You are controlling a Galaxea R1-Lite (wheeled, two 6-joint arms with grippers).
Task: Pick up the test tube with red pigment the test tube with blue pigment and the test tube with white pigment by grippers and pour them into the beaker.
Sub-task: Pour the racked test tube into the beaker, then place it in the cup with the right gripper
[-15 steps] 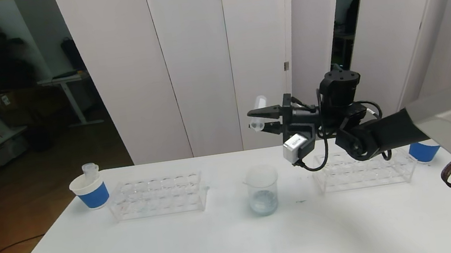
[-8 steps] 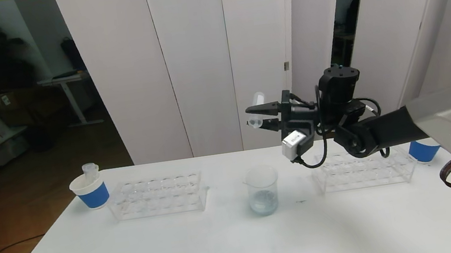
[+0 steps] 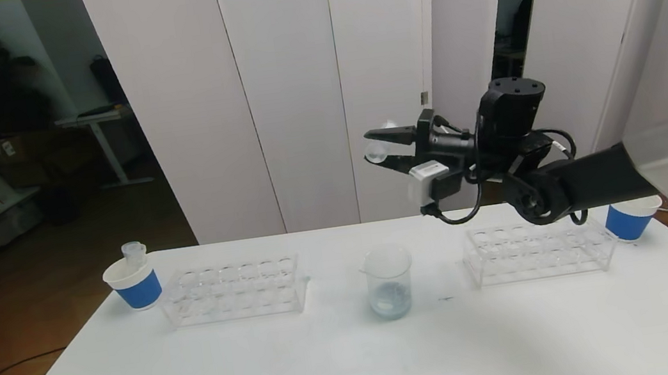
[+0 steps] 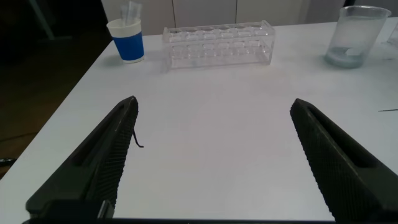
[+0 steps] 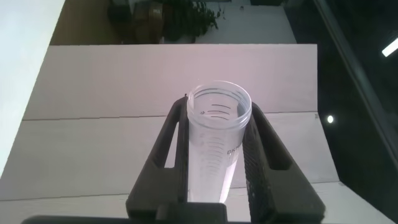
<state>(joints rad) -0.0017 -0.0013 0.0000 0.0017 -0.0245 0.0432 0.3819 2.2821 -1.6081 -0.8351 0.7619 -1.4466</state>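
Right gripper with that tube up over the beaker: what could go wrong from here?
1. The right gripper is shut on a clear tube high above the table; a slip would likely drop it near the beaker.
2. The beaker is narrow and far below, so drips may miss it.
3. The arm's return path crosses the right rack and blue cup; it might clip them.

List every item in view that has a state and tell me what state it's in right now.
Right hand: raised above the table, shut on the test tube.
Test tube: clamped, looks empty.
Left hand: open, holding nothing, low over the table.
Beaker: upright, pale liquid at its bottom.
Left rack: no tubes.
Right rack: no tubes.
Left paper cup: upright, tube standing inside.
Right paper cup: upright.
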